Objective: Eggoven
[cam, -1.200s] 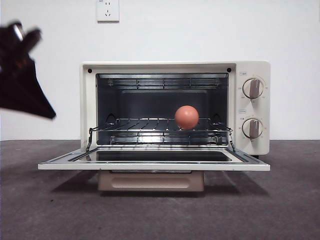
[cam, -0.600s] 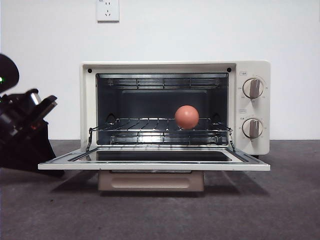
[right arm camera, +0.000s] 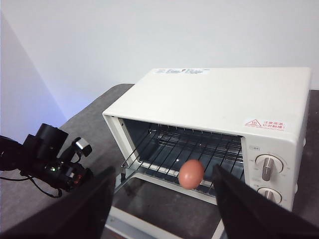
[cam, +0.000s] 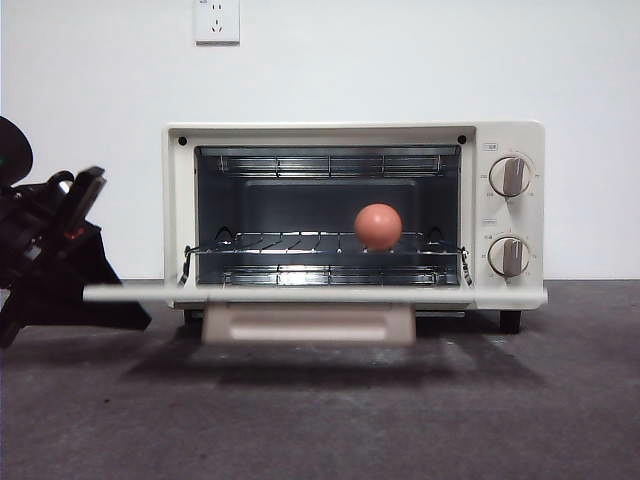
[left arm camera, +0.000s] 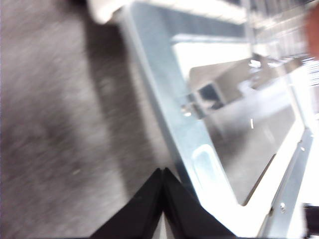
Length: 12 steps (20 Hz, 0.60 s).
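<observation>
Cream boxy toaster oven (cam: 355,215) door (cam: 300,293) is now raised to level by left tool (left arm camera: 163,175), tips pressed together under its edge; small reddish-brown egg (cam: 378,226) is seated on rack, closing underway.

a bare test setup, more lab than kitchen: a lone toaster oven (cam: 355,215) stands on a dark grey desk (cam: 520,410) against a plain white wall (cam: 400,60) carrying one socket plate (cam: 216,20), with no kitchen fittings around.
</observation>
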### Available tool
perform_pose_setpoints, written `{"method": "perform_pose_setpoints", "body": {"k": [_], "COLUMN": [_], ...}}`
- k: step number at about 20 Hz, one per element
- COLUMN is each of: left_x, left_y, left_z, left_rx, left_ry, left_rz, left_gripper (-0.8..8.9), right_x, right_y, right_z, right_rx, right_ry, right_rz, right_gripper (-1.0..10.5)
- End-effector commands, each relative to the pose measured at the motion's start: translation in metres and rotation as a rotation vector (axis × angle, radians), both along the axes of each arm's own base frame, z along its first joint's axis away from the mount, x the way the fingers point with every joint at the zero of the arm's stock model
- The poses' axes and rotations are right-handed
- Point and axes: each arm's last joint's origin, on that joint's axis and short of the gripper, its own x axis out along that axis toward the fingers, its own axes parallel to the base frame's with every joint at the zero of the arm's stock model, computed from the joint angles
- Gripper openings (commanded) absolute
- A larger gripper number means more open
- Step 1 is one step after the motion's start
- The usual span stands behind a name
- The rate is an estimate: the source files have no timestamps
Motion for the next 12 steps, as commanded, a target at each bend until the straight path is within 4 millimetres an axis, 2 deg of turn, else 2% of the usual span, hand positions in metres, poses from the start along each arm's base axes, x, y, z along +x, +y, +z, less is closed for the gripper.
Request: {"method": "perform_pose_setpoints", "body": {"k": [1, 12], "left_x": [0.007, 0.035], "left_y": [-0.004, 0.003], "left_z": [0.007, 0.045], "left_rx": [-0.138, -0.297], "left_ry": [-0.036, -0.236], "left_rz": [-0.063, 0.079], "left_gripper": [0.04, 0.04], "right_x": [-0.001, -0.001], "right_y": [0.000, 0.000], "right_z": [0.005, 0.005], "right_rx": [0.005, 0.005], "right_ry": [-0.022, -0.020], "right_rz": [0.005, 0.008], "right_gripper": [3.2, 3.2]}}
